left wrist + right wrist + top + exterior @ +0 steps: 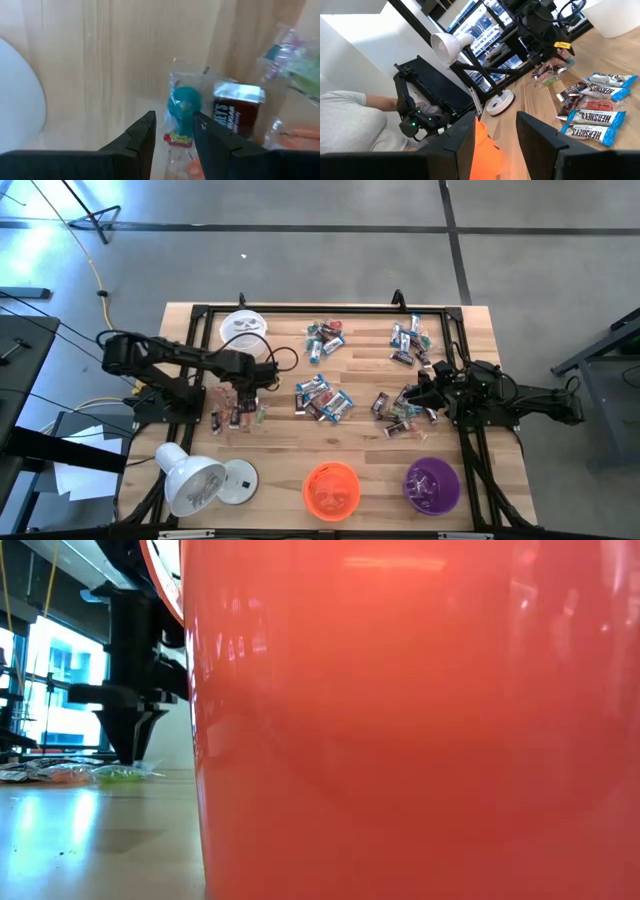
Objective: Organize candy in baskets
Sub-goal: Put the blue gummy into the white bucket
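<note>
Candy lies in loose heaps on the wooden table: blue-and-white bars (pixel 322 400), further heaps (pixel 325 340) (pixel 410 340), and a small mixed heap (pixel 236 416) at the left. My left gripper (pixel 245 392) points down over that small heap, open. Its fingers stand on either side of a clear-wrapped teal candy (pixel 183 107), beside a brown bar (pixel 237 111). The white basket (pixel 245 328) stands at the far side, the orange basket (pixel 332 490) and purple basket (pixel 432 485) near the front edge. My right gripper (pixel 495 131) waits open at the right (pixel 415 393).
A white dome lamp (pixel 195 480) stands at the front left. The orange basket's wall (pixel 420 720) fills most of the low view. A person (pixel 350 125) sits beyond the table's edge. Black frame rails (pixel 470 450) run along the table's sides.
</note>
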Robot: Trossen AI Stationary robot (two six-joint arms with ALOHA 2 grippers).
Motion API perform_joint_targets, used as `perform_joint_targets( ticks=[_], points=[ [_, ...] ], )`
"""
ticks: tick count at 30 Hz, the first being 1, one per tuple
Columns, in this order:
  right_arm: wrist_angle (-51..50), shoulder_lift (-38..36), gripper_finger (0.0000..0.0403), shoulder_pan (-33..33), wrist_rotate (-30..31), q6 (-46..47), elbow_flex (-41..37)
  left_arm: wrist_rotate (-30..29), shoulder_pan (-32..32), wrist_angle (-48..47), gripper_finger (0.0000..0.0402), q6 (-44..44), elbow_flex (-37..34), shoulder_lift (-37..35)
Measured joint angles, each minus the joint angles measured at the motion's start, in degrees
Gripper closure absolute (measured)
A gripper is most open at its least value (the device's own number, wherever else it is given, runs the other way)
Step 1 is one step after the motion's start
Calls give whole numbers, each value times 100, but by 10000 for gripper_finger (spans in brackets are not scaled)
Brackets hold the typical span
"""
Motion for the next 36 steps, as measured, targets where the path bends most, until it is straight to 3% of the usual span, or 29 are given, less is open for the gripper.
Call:
perform_joint_targets(
  ticks=[9,17,22,28,36],
  points=[
    [1,0,265,2,-1,0,1,109,211,240,284,42,-97,107],
    [1,0,265,1,-1,0,1,262,308,645,243,43,-381,92],
    [1,0,265,2,0,0,-1,209,325,886,241,-148,-495,74],
    [0,0,265,0,-1,2,1,229,325,946,281,-589,-510,73],
    [2,0,265,2,0,0,-1,375,327,968,388,-1318,-557,-121]
  ],
)
